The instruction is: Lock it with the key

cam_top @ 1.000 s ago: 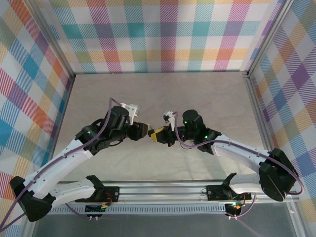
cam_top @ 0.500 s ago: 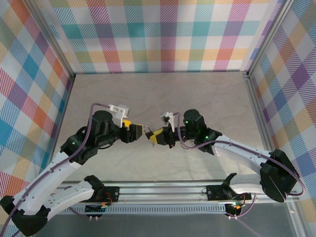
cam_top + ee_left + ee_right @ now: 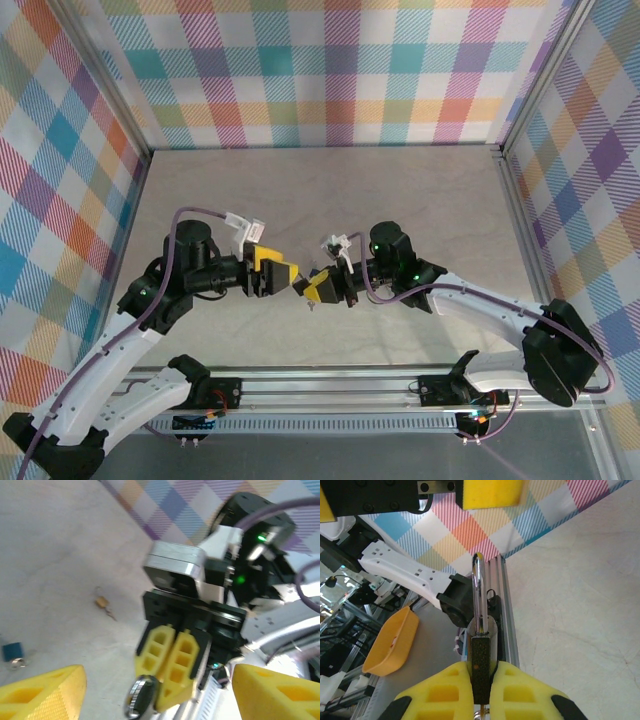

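Beige table (image 3: 330,190) — right pincer (image 3: 317,289) clamping padlock (image 3: 481,667), left pincer (image 3: 281,272) agape, facing it — near

Two grippers, the left gripper (image 3: 277,267) and the right gripper (image 3: 481,679); two padlocks, one dark padlock (image 3: 481,657) and one small brass padlock (image 3: 102,601); one blue item (image 3: 11,651); one orange bin (image 3: 390,641).

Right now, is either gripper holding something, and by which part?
The right gripper holds the padlock by its body, shackle pointing out of the jaws. The left gripper holds nothing.
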Robot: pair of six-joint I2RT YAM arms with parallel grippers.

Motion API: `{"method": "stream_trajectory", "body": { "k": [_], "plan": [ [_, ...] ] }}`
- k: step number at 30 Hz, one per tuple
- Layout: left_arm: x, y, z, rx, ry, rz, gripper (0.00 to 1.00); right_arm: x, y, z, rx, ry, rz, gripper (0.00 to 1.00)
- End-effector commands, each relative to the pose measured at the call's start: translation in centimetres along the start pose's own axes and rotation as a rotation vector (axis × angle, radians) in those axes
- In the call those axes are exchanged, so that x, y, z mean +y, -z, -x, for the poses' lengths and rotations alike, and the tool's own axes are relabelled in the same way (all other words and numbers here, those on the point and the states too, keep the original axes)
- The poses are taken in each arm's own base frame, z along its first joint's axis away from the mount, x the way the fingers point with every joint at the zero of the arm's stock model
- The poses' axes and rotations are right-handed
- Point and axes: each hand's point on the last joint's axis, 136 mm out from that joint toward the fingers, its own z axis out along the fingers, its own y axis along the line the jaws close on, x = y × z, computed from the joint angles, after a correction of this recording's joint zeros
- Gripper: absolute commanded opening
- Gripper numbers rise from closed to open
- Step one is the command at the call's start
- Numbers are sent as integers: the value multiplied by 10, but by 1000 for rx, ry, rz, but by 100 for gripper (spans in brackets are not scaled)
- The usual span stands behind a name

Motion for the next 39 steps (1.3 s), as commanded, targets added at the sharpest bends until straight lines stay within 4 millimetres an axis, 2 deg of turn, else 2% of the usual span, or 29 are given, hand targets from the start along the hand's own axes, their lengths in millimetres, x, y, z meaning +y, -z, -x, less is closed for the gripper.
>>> {"method": "stream_trajectory", "body": {
  "k": [1, 5, 9, 15, 18, 27, 39],
  "plan": [
    [-18, -1, -20, 106, -3, -133, 74, 20, -1, 12, -4, 71, 86, 0],
    [-6, 1, -39, 186, -26, -71, 72, 24, -1, 12, 6, 70, 115, 0],
    [3, 2, -44, 182, -45, -31, 72, 30, -1, 10, 15, 74, 142, 0],
    [-6, -1, -37, 169, -32, -84, 68, 32, -5, 8, 37, 65, 162, 0],
    [-10, -2, -37, 183, -23, -114, 62, 33, -6, 7, 46, 63, 167, 0],
    [-8, 0, -44, 198, -34, -106, 57, 36, -5, 7, 42, 72, 171, 0],
    [-3, 4, -41, 180, -66, -56, 54, 40, -4, 6, 51, 71, 198, 0]
  ]
}}
